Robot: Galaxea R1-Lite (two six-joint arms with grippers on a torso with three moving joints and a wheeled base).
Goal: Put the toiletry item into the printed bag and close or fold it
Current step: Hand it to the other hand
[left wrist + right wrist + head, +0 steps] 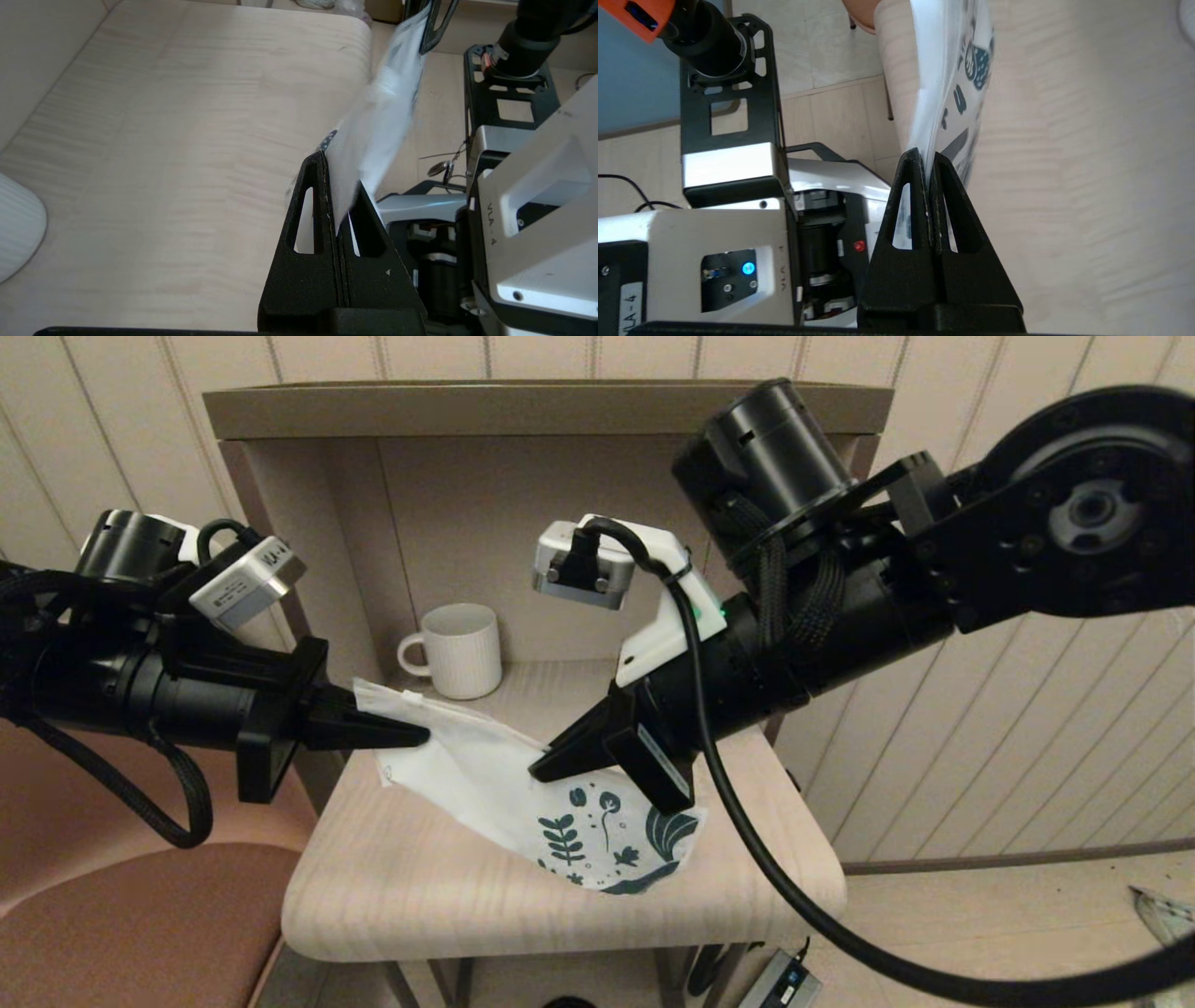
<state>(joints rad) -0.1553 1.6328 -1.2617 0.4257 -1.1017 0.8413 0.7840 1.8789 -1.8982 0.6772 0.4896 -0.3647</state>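
Two black robot grippers hold a thin white crinkly bag (pixel 485 775), printed with dark teal leaves and flowers at one end, above a pale wood-grain table (pixel 392 887) that stands in front of a beige shelf unit (pixel 523 411). The left gripper (pixel 420 735) reaches in level from the left, its fingers pressed together on the plain white end of the bag; the left wrist view shows the film pinched between the two tips (pixel 338 196) and stretching away toward the other arm. The right gripper (pixel 540 769) slants down from the upper right and pinches the bag's upper edge near the middle, its fingers likewise closed on the film, as the right wrist view confirms (pixel 930 161). The printed end (pixel 616 845) sags lowest, close to the tabletop near the front edge; whether it touches the wood cannot be told. The small white toiletry tube cannot be made out in any view; a pale lump showing through the film in the left wrist view (pixel 380 88) is too blurred to identify. A white ribbed mug (pixel 455 651) with its handle to the left stands at the back of the table, apart from the bag. A reddish-brown upholstered seat (pixel 131 924) sits to the table's left.
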